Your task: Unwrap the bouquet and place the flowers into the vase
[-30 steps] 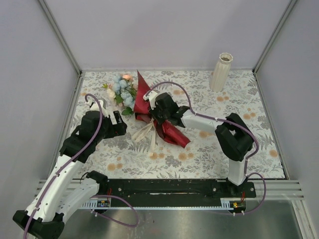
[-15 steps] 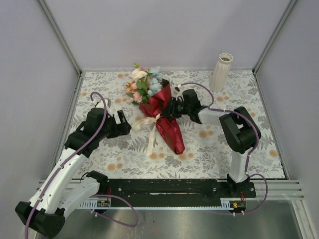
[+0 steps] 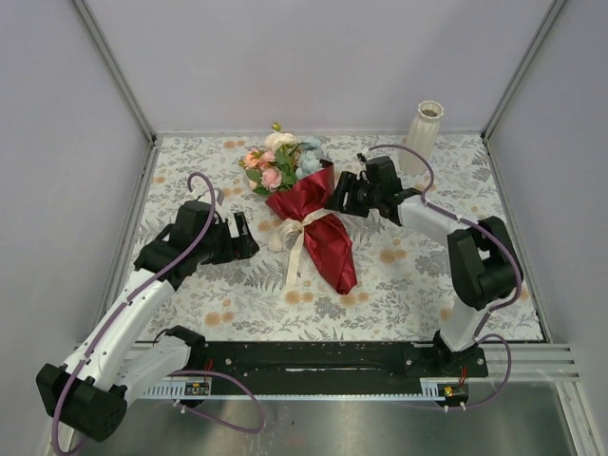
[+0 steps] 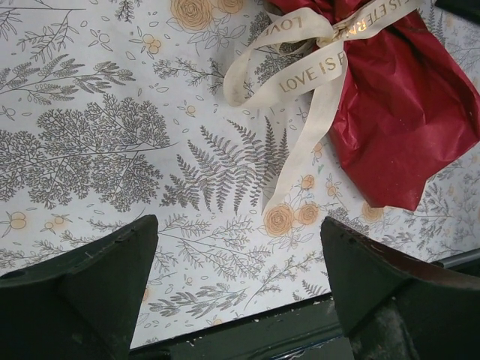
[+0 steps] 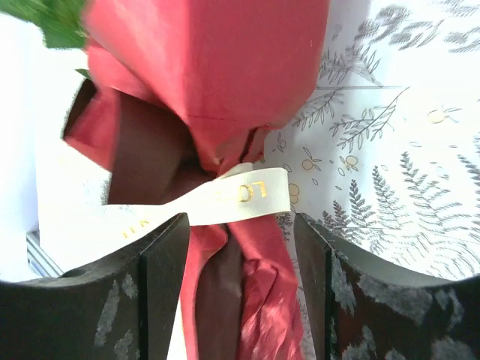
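On your left, the left gripper [image 3: 243, 236] hangs well above the grey-and-orange floral-printed tablecloth [image 3: 237, 299], its claw spread wide and holding nothing, just short of the loose tails of the cream satin ribbon with gold lettering [image 4: 319, 71]. That ribbon is knotted round the neck of the bouquet in crinkled dark red paper [image 3: 321, 228], which lies flat mid-table. Its closed end points toward you, and its artificial pink, cream and pale blue flowers [image 3: 283, 160] point to the far edge. Just right of the wrap sits the right gripper [image 5: 240, 225], claw parted with nothing in the gap and the tied neck beyond its fingertips. Cloth shows between paper and one finger, so it reads as no pinch, though a light touch perhaps cannot be ruled out. Far right, well apart, the tall ribbed cream-white vase [image 3: 421, 136] stands upright with no stems in it. You are, by my reading, at the start of the unwrapping, with the bow tied and the paper closed. Your next move calls for reaching the right claw to the ribbon's knot.
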